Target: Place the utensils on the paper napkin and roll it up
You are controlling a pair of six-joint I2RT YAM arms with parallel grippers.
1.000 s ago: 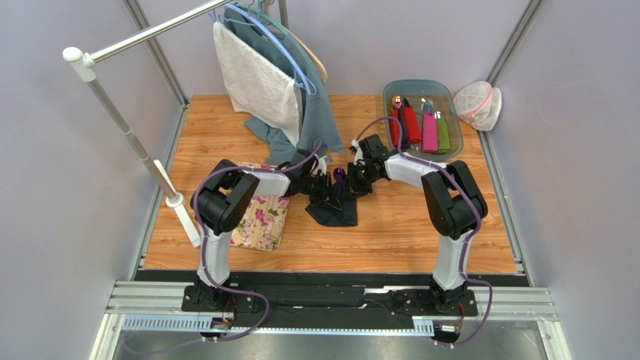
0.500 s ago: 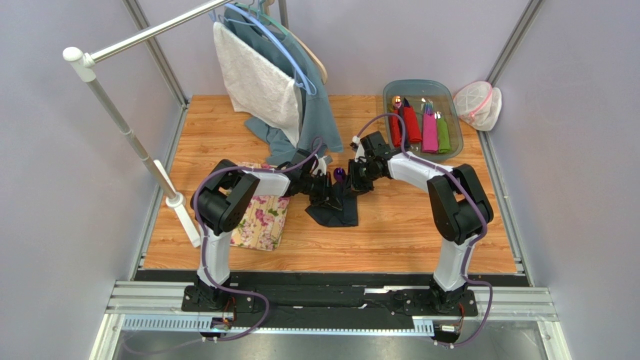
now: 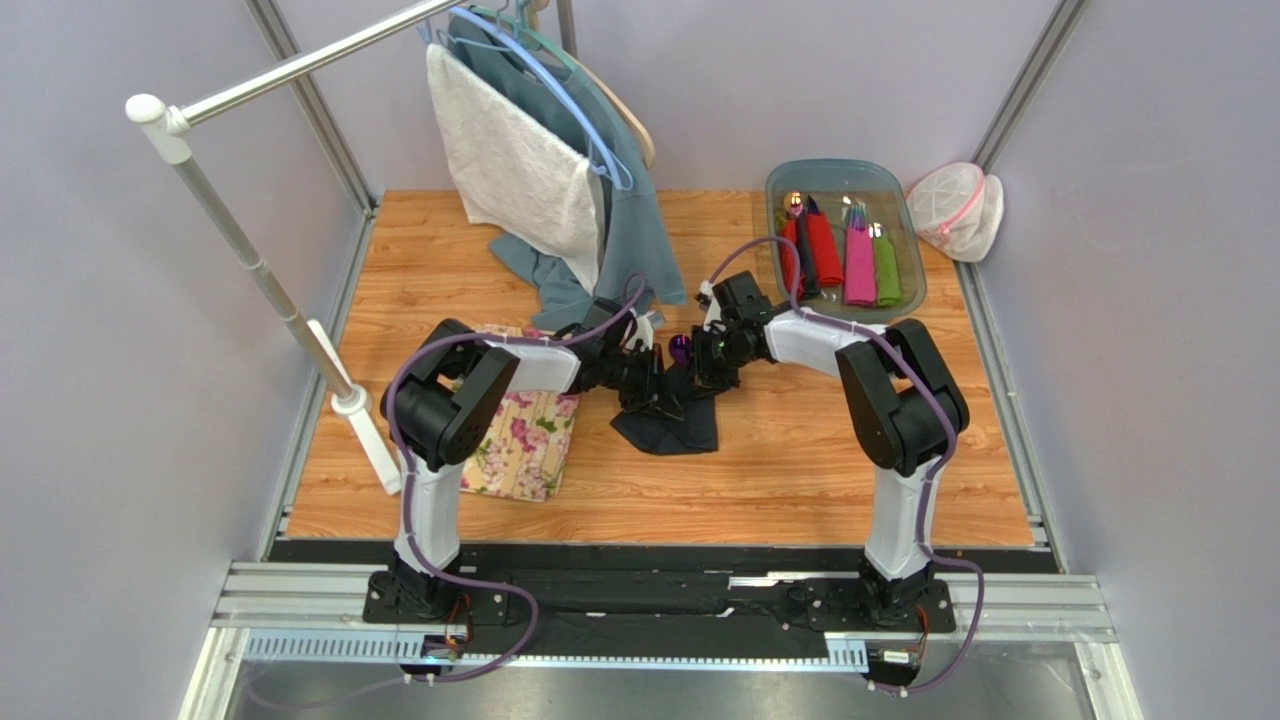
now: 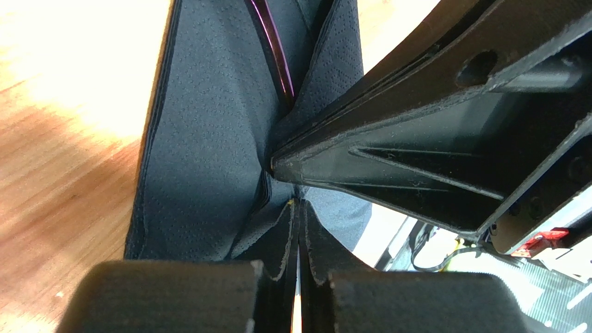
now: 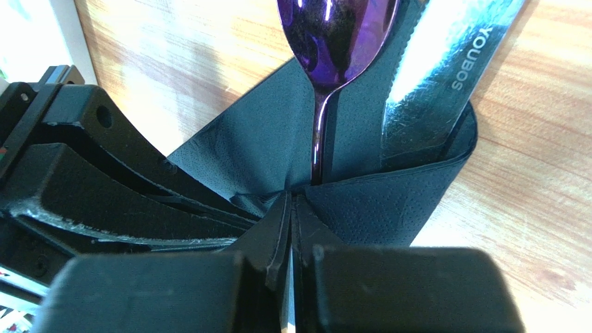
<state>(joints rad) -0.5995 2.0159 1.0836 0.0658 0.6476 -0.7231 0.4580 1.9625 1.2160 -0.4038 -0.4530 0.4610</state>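
Note:
The dark navy paper napkin (image 3: 672, 428) lies mid-table, its far part folded up around the utensils. In the right wrist view the purple spoon (image 5: 339, 35) and a silver knife blade marked YOUBOS (image 5: 445, 76) stick out of the napkin's fold (image 5: 389, 201). The spoon's purple handle (image 4: 274, 55) runs along the napkin (image 4: 201, 139) in the left wrist view. My left gripper (image 4: 299, 208) is shut, pinching a napkin fold. My right gripper (image 5: 290, 202) is shut on the fold facing it, tips almost touching the left one. Both grippers (image 3: 655, 381) (image 3: 703, 365) meet over the napkin. The fork is hidden.
A floral mat (image 3: 523, 443) lies left of the napkin. A clear tray (image 3: 887, 180) at the back right holds red, pink and green rolls. A clothes rack with hanging cloths (image 3: 519, 150) stands at the back left, its pole base (image 3: 353, 399) on the left edge. A mesh bag (image 3: 957, 207) sits far right.
My right gripper has edged slightly left toward the left gripper, and its elbow shifted. The napkin and left arm have hardly moved.

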